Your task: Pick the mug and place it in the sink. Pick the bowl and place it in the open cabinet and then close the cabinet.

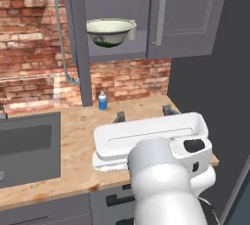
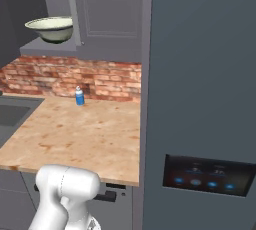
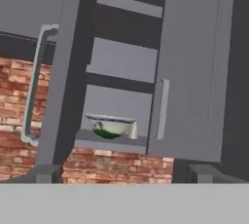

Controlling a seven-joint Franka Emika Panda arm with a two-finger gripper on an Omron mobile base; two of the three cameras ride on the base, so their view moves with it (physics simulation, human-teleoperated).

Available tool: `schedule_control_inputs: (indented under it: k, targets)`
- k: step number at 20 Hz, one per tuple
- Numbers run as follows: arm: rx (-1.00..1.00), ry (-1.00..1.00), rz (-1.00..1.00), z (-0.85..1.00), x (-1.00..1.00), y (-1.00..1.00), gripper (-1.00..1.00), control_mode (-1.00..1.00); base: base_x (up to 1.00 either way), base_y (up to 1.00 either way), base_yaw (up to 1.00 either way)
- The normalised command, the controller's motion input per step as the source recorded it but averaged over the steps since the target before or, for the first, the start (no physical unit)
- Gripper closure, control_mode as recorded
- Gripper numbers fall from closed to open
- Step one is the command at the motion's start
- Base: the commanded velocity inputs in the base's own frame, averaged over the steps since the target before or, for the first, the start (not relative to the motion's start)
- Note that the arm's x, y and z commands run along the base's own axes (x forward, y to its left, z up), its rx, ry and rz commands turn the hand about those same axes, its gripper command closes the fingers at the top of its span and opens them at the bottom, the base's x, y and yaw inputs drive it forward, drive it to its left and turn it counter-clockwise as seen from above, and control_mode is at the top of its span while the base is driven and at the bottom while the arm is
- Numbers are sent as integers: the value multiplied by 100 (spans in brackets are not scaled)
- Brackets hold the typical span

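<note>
Two dark fingertips (image 3: 43, 173) of the pincer (image 3: 124, 174) rise at the bottom of the hand view, spread far apart with nothing between them: the pincer is released and holds nothing. In the left base view those tips stand over the bench (image 1: 78, 136) behind the arm's white body.

Straight ahead of the pincer is the cabinet (image 3: 189, 62). Its left door (image 3: 63, 72) is swung out and seen nearly edge-on, with its long bar handle (image 3: 34, 82) on the outer face; the right door (image 3: 192, 67) is closed, its vertical handle (image 3: 162, 102) near its left edge. Between the doors the grey shelves show.

The bowl (image 3: 110, 125) sits upright on the lowest shelf (image 3: 109, 142) of the open side, cream-white with green around its lower outside, close to the edge of the closed door. The left base view shows the bowl (image 1: 110, 32) at the same spot, and the right base view shows the bowl (image 2: 50, 28) just beside the closed door's handle.

Below the cabinet runs a red brick wall (image 1: 29, 48). A small blue bottle (image 1: 102, 101) with a white cap stands on the bench against the wall. At the left end of the bench lies the dark sink (image 1: 29, 146); whether the mug is inside it cannot be told.
</note>
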Motion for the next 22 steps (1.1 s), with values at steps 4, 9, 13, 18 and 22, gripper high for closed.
schedule_control_inputs:
  k: [4, 9, 13, 18, 22]
  targets:
    - [0, -16, -24, 0, 2, 14, -100, -100, 0, 0, 0]
    - [0, -4, -12, -7, 12, 0, -100, -100, 0, 0, 0]
    - [0, 0, -4, -19, 29, 0, -100, -100, 0, 0, 0]
    - [0, -1, -3, -18, 34, 4, -100, -100, 0, 0, 0]
    - [0, -4, 0, -17, 30, 17, -100, -100, 0, 0, 0]
